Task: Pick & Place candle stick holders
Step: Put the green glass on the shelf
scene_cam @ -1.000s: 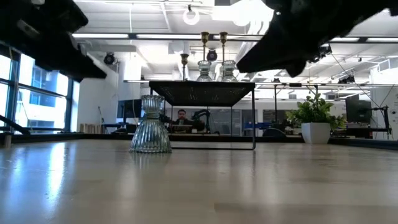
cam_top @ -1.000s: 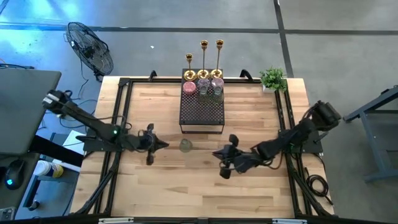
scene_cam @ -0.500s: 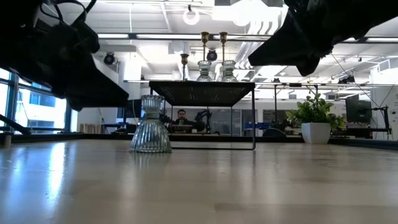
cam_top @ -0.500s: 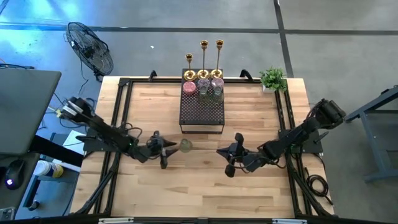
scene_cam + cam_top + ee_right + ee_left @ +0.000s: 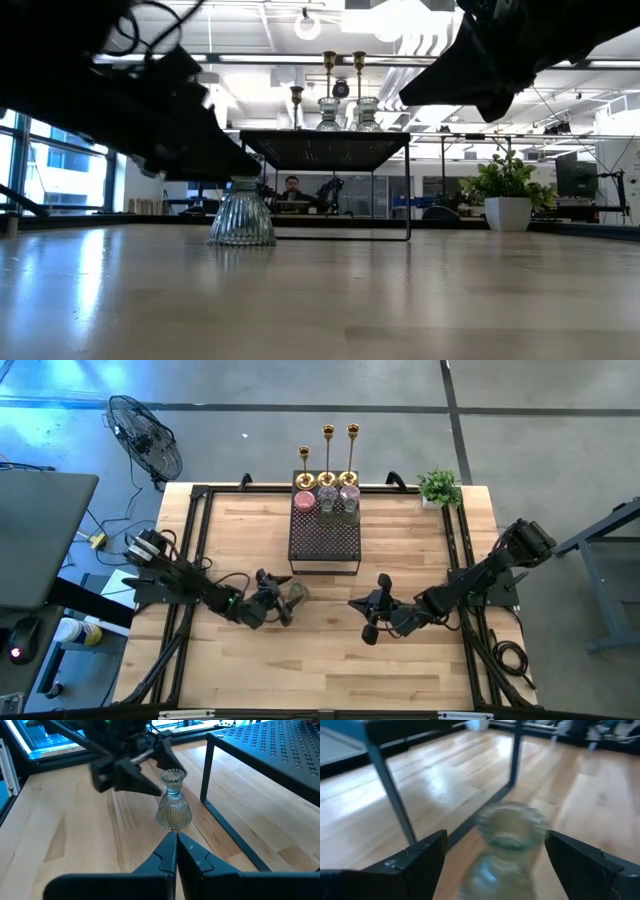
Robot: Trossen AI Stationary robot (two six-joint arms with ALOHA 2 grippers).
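Note:
A clear ribbed glass cup (image 5: 297, 593) (image 5: 173, 802) (image 5: 242, 212) stands on its wide base on the wood table, just in front of the black mesh stand's near left corner. My left gripper (image 5: 284, 603) (image 5: 496, 840) is open; its fingers (image 5: 422, 862) flank the cup's upper part, level, from the table's left, without touching. My right gripper (image 5: 367, 614) (image 5: 176, 842) is shut and holds nothing, to the cup's right and off the table. Three gold candlesticks (image 5: 328, 455) stand on the stand's far end, and several glass cups (image 5: 327, 495) stand there too.
The black mesh stand (image 5: 325, 538) fills the table's middle; its thin legs (image 5: 206, 770) rise close beside the cup. A small potted plant (image 5: 438, 486) is at the far right corner. Black rails (image 5: 195, 540) run along the table's sides. Bare wood lies along the near edge.
My left gripper has gone toward the table's right, sinking to the glass cup, tipped more level and opened, so that its fingers now stand on either side of the cup. The cup has stayed put. My right gripper drew slightly toward the right edge.

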